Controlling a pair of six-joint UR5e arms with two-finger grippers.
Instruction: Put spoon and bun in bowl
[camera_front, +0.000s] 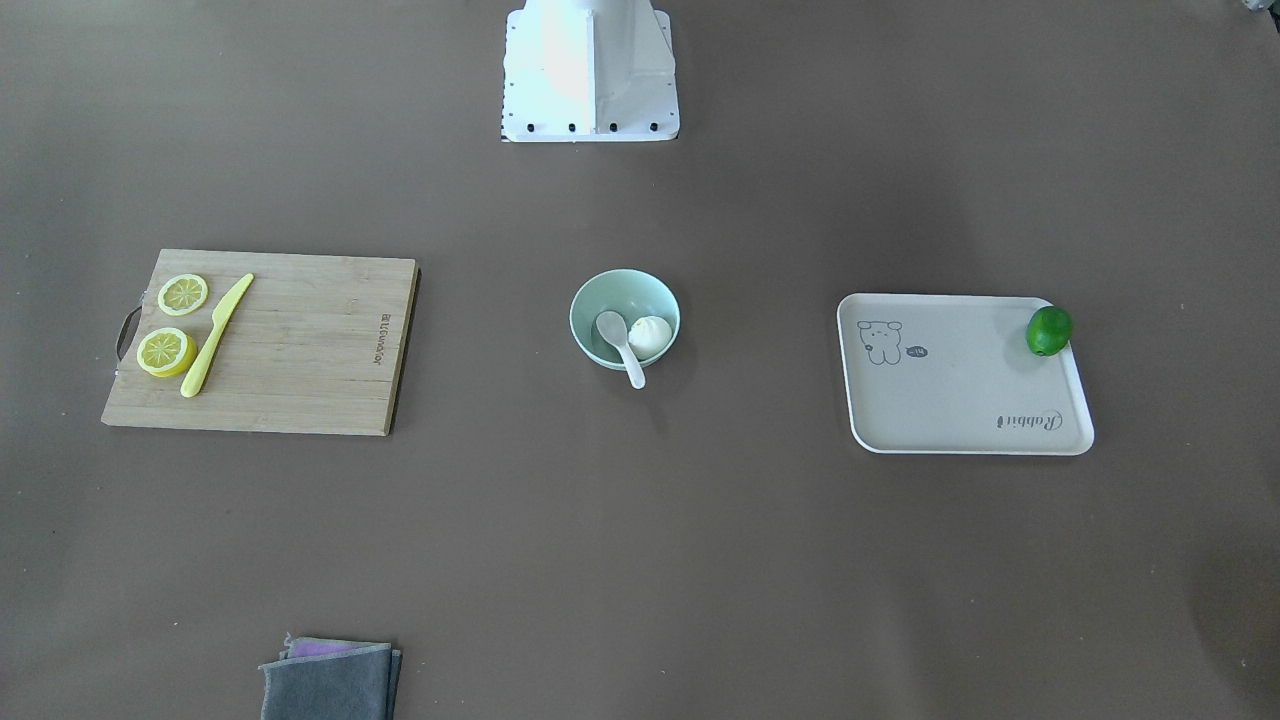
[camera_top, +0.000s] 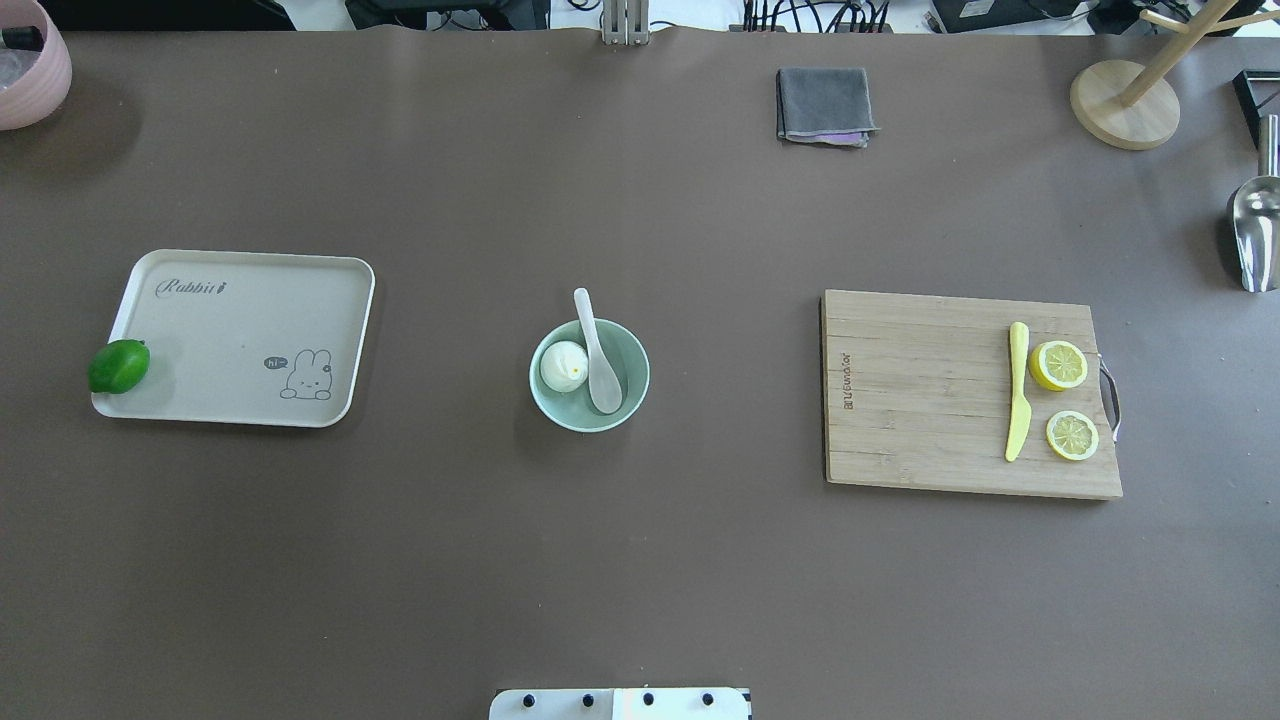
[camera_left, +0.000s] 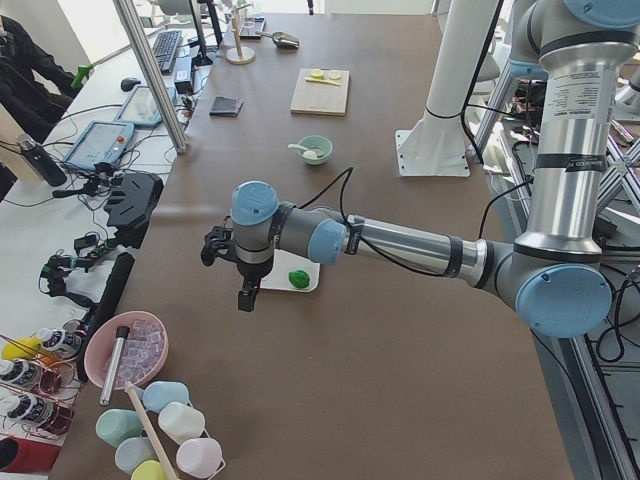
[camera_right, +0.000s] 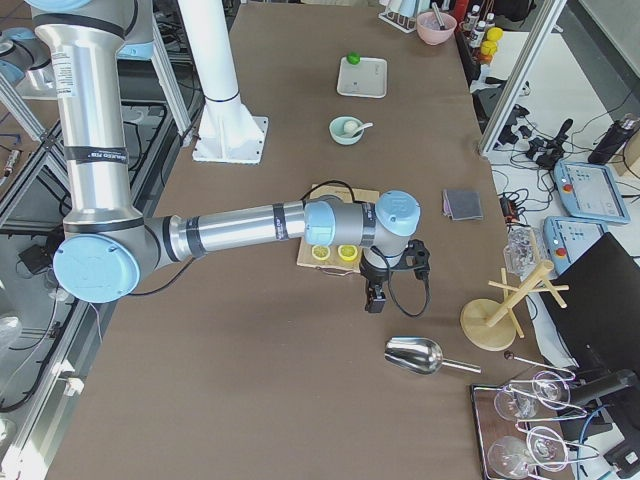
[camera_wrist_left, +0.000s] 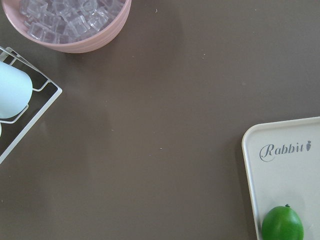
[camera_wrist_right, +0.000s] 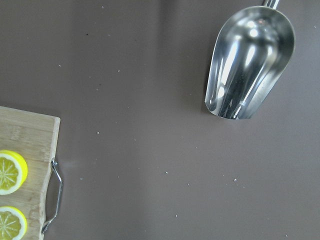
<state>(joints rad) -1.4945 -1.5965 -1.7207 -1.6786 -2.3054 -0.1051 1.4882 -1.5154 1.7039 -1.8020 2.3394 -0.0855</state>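
The pale mint-green bowl (camera_front: 632, 288) stands at the table's middle and also shows in the overhead view (camera_top: 575, 418). The white bun (camera_front: 650, 336) (camera_top: 564, 366) lies inside it. The white spoon (camera_front: 622, 347) (camera_top: 594, 350) rests with its scoop in the bowl and its handle over the rim. My left gripper (camera_left: 245, 290) hangs far off, beyond the tray's end, and shows only in the exterior left view. My right gripper (camera_right: 375, 298) hangs past the cutting board, near the metal scoop, and shows in the exterior right view and at the top edge of the exterior left view. I cannot tell whether either is open or shut.
A wooden cutting board (camera_top: 930, 400) holds two lemon halves (camera_top: 1058, 365) and a yellow knife (camera_top: 1017, 390). A beige tray (camera_top: 230, 320) carries a lime (camera_top: 119, 366). A grey cloth (camera_top: 823, 105), a metal scoop (camera_top: 1255, 230), a wooden stand (camera_top: 1124, 104) and a pink ice bowl (camera_top: 30, 70) line the edges.
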